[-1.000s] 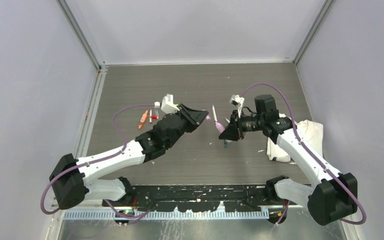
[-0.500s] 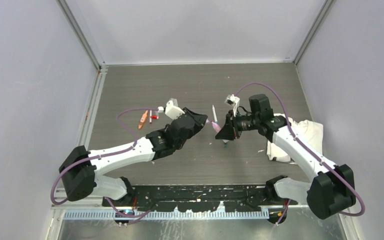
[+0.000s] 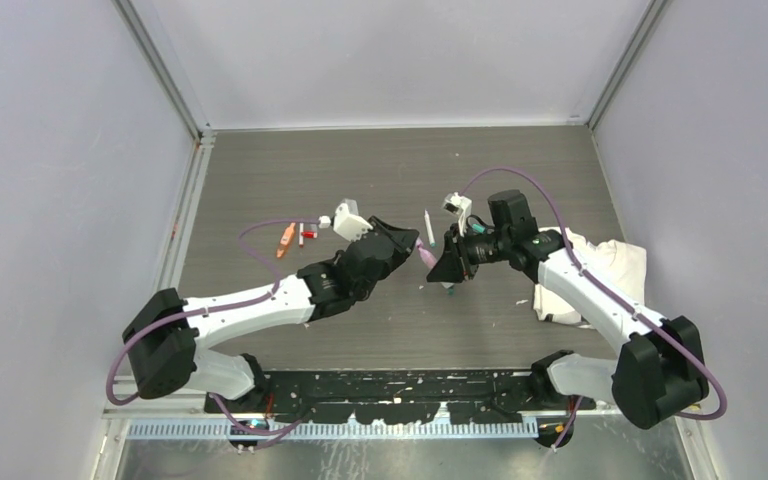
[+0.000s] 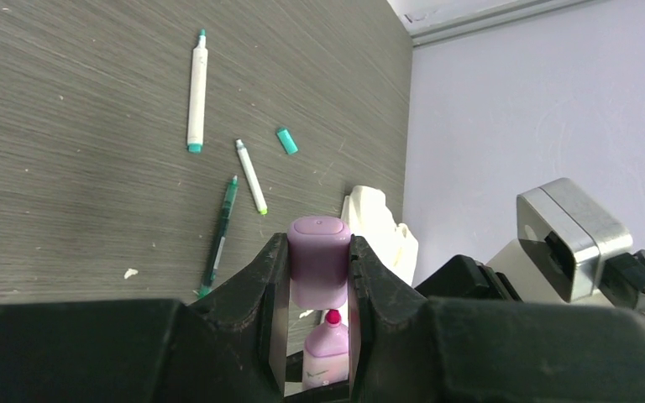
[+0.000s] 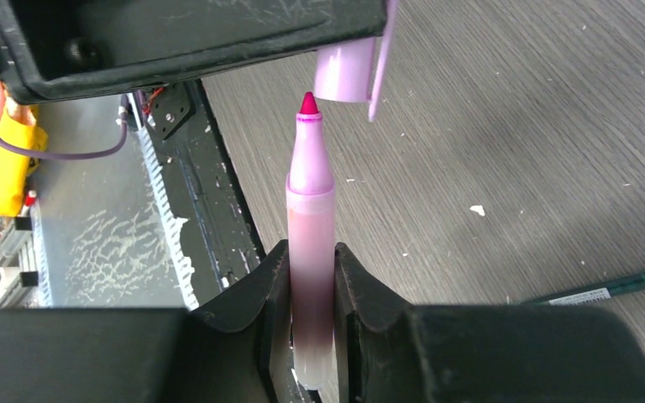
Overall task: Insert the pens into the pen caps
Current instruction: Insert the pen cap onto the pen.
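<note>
Both arms have drawn together since a second ago. My left pincer [image 4: 319,250] clamps the smooth stubby purple cap [image 4: 319,269]; my right pincer [image 5: 311,260] grips the glossy pink pen [image 5: 310,201], its conical red tip just short of the cap's mouth at twelve o'clock.

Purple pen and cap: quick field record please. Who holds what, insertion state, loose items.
left gripper: shut on purple cap
right gripper: shut on purple pen, pointing at the cap
insertion: not inserted; pink tip is just short of the cap mouth and looks offset sideways in the right wrist view
loose on table: white pen, dark green pen, teal cap
</note>
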Robot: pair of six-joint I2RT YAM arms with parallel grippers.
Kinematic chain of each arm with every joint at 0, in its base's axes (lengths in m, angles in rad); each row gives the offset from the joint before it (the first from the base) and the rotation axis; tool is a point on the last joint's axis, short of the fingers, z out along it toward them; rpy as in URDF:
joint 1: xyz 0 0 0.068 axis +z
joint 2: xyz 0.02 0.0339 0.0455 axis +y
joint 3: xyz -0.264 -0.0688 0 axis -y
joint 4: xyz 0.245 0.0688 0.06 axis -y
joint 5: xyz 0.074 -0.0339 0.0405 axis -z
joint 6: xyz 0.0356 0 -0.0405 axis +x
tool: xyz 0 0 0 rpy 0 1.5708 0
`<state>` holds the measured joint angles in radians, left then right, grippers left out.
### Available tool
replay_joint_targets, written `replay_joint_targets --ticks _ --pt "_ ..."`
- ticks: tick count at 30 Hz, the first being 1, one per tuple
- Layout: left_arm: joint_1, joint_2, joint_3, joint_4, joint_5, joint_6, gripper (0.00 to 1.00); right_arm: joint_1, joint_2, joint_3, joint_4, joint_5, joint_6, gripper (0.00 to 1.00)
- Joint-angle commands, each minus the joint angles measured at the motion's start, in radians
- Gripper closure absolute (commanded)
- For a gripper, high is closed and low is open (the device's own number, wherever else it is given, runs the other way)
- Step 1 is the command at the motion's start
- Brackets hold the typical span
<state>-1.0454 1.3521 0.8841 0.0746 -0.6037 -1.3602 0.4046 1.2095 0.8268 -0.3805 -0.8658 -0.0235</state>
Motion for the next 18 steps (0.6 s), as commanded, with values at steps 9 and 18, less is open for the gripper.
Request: replay_joint_targets --ticks 9,18 --pt "-0.005 -0.019 -0.025 0.065 -0.061 -0.037 0.99 0.005 0.013 0.023 0.028 0.039 -0.009 0.99" --pt "-0.008 0.014 -0.044 0.121 0.002 -0.061 0.99 0.005 0.019 0.027 0.024 0.068 -0.013 0.99"
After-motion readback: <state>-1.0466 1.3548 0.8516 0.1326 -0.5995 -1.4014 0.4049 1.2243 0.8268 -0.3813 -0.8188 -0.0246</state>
